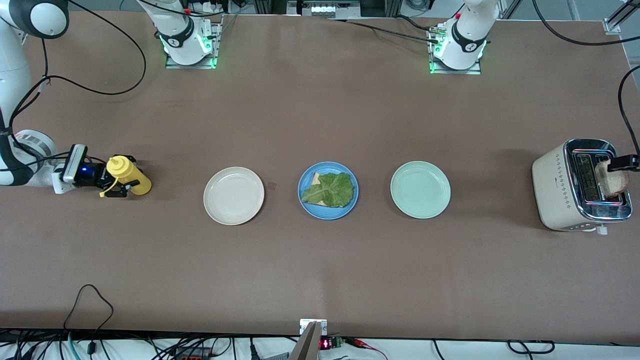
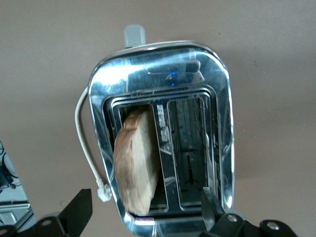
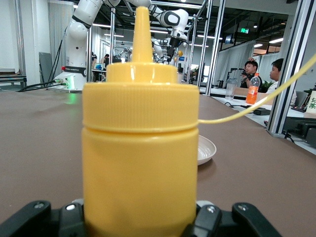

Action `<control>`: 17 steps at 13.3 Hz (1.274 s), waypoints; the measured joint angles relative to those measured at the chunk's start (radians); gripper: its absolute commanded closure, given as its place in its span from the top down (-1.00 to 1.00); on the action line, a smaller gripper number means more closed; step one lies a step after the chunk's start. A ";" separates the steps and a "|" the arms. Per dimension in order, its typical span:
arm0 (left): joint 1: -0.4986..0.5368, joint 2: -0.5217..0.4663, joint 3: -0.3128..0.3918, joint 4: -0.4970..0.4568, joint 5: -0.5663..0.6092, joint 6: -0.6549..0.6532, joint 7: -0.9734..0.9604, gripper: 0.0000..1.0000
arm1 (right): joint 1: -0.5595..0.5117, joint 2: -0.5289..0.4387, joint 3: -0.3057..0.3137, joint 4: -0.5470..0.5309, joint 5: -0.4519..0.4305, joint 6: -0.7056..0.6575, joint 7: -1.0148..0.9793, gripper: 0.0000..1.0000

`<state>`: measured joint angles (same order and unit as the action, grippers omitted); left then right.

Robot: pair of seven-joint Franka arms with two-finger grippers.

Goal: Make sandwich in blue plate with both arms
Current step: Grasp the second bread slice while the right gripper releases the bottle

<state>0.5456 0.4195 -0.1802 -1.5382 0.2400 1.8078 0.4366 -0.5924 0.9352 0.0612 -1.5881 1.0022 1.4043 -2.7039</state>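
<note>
The blue plate (image 1: 306, 206) sits mid-table and carries one toast slice (image 1: 316, 177) with a ruffled green lettuce leaf (image 1: 332, 190) laid over it. A second toast slice (image 1: 612, 179) (image 2: 136, 168) stands in one slot of the toaster (image 1: 555, 185) (image 2: 217, 98) at the left arm's end. My left gripper (image 1: 621, 163) (image 2: 145, 212) hangs open just above that toaster, its fingers wide on either side of the slice. My right gripper (image 1: 117, 187) (image 3: 143, 222) is shut on a yellow squeeze bottle (image 1: 127, 174) (image 3: 140, 148) at the right arm's end.
A beige plate (image 1: 233, 195) (image 3: 205, 148) lies beside the blue plate toward the right arm's end, and a pale mint-green plate (image 1: 420, 189) toward the left arm's end. The toaster's white cord (image 2: 86, 148) runs along its side. Cables trail along the table's near edge.
</note>
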 measured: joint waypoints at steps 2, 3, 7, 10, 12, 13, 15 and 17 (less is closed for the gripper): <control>0.006 0.017 0.000 0.001 0.000 0.002 0.001 0.30 | -0.008 0.001 0.000 0.001 0.001 0.000 0.000 1.00; 0.010 0.022 0.000 0.001 0.000 0.002 0.003 0.15 | -0.016 0.001 0.000 0.008 0.001 -0.001 0.001 1.00; 0.039 0.037 0.000 0.001 0.000 0.001 0.024 -0.11 | -0.079 0.001 -0.002 0.057 -0.007 -0.007 0.002 1.00; 0.044 0.043 -0.002 0.001 0.000 0.001 0.039 -0.62 | -0.118 0.000 -0.003 0.137 -0.046 -0.009 0.002 1.00; 0.044 0.045 -0.004 0.001 0.000 0.001 0.040 -0.82 | -0.125 -0.004 -0.014 0.206 -0.064 -0.010 0.042 1.00; 0.044 0.045 -0.006 0.001 -0.002 0.001 0.038 -0.86 | -0.126 -0.011 -0.020 0.236 -0.076 -0.012 0.087 1.00; 0.044 0.045 -0.010 0.003 -0.004 0.001 0.038 -0.99 | -0.128 -0.044 -0.024 0.285 -0.120 -0.015 0.195 1.00; 0.044 0.045 -0.014 0.012 -0.004 0.001 0.040 -0.99 | -0.127 -0.108 -0.024 0.314 -0.174 -0.016 0.303 1.00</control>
<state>0.5899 0.4644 -0.1945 -1.5264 0.2356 1.8088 0.4768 -0.7195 0.8274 0.0377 -1.2745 0.8285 1.3885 -2.4007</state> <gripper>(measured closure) 0.912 0.000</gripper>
